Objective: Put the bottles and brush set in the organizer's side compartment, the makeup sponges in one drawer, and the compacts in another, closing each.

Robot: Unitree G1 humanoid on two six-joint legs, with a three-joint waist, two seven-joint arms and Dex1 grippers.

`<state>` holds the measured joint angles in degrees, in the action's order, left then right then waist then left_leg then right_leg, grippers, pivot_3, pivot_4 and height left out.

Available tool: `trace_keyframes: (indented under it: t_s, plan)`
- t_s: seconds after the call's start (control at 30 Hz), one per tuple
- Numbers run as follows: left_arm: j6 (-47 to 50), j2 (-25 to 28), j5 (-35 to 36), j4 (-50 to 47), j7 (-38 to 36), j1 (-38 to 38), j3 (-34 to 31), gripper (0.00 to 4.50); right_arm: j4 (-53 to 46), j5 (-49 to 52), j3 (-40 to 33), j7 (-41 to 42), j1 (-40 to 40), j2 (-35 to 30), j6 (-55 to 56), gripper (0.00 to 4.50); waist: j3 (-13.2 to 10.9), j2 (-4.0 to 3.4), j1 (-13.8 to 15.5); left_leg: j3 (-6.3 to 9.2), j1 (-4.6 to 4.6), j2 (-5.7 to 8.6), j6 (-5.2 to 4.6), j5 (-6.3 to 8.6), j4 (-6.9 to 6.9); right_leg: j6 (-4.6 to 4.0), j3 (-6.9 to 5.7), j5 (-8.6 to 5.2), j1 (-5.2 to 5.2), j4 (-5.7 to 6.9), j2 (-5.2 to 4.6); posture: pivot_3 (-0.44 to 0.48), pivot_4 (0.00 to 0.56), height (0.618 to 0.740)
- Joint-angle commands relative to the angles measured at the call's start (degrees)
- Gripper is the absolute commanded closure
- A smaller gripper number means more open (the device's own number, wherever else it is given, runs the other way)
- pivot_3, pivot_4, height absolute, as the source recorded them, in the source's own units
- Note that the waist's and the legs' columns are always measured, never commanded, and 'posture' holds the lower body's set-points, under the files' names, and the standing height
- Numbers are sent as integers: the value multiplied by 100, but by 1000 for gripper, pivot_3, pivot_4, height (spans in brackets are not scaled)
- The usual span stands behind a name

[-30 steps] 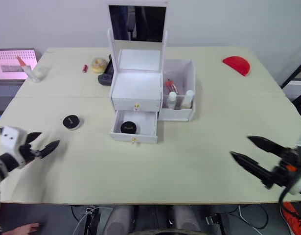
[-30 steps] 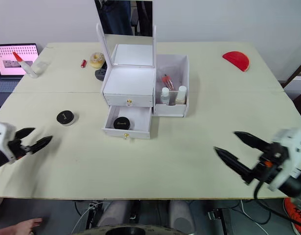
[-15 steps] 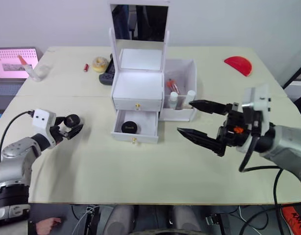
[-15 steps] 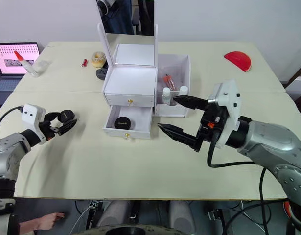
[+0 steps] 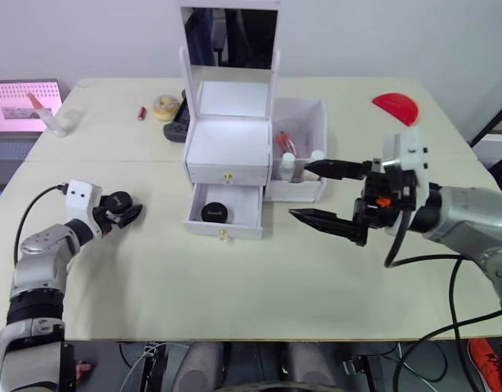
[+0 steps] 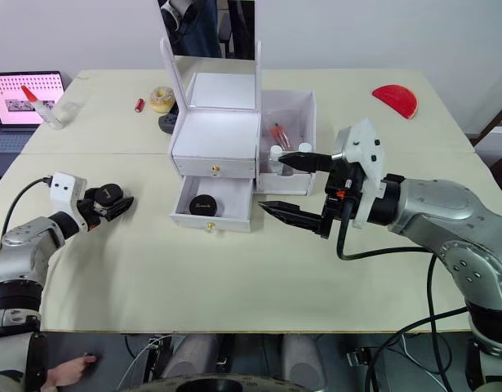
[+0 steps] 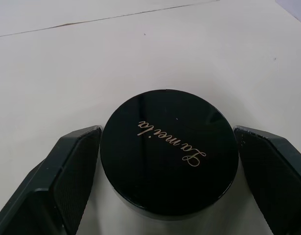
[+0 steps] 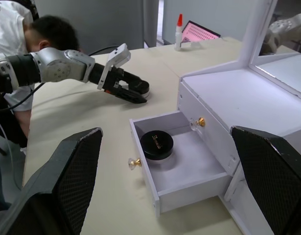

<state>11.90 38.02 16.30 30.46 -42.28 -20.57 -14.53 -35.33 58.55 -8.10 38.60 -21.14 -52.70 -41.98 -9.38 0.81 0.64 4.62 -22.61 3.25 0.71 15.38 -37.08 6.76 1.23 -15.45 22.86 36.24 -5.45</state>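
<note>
The bottles (image 5: pixel 300 164) stand in the side compartment (image 5: pixel 299 151) at frame centre, and one compact (image 5: pixel 214 213) lies in the open lower drawer (image 5: pixel 225 210). At left, the left gripper (image 5: pixel 122 211) brackets the second compact (image 7: pixel 169 151) on the table (image 5: pixel 259 278), fingers spread, not clamped. The right gripper (image 5: pixel 326 193) hangs wide open right of the drawer, which remains to be closed.

Count on the worktop: two round black compacts (image 5: pixel 120 202) (image 5: pixel 214 213); two white-capped bottles (image 5: pixel 288 166) (image 5: pixel 315 158); one white plastic organizer (image 5: pixel 229 147) with two gold-knobbed drawers (image 5: pixel 228 173) (image 5: pixel 224 210); one red semicircular piece (image 5: pixel 396 108).
</note>
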Motion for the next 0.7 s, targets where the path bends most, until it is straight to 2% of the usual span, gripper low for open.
trace_keyframes:
  t_s: [0.03,0.1,0.17,0.33,0.43,0.57,0.7]
  plan:
    - [10,-2,33,48,-65,-26,-39,259,-68,-39,-130,28,-83,72,49,0,0,0,0,0,0,0,0,0,0,0,0,0,0,0,0,0,150,740]
    - [77,-22,68,-38,-86,-19,-35,781,-94,-52,-132,9,-64,88,30,0,0,0,0,0,0,0,0,0,0,0,1,0,0,0,-1,0,150,740]
    - [182,-35,90,-167,-74,-31,-14,1816,-112,-73,-129,1,-45,105,17,0,0,0,5,0,0,0,0,0,0,0,1,0,0,0,-1,0,150,740]
    - [507,26,185,-470,-87,-125,-57,1816,-126,-150,-93,-9,-27,169,-4,0,0,0,7,0,-1,1,0,0,0,0,1,0,0,0,-2,0,150,740]
    - [564,178,201,-614,-357,-37,-68,1816,-128,-206,-84,-21,-15,209,-18,0,0,0,2,1,-3,1,0,0,1,0,1,0,3,0,-2,0,150,740]
    - [636,382,399,-951,-849,34,-162,1816,-122,-250,-109,-12,13,238,-25,0,0,0,-19,0,-27,1,1,-1,0,-1,3,0,30,4,-1,0,150,740]
    - [945,828,901,-1754,-1940,84,-76,1816,-100,-363,-72,-33,49,299,-4,0,-1,1,-13,4,-67,1,5,-3,-11,-2,0,1,66,10,-1,0,150,740]
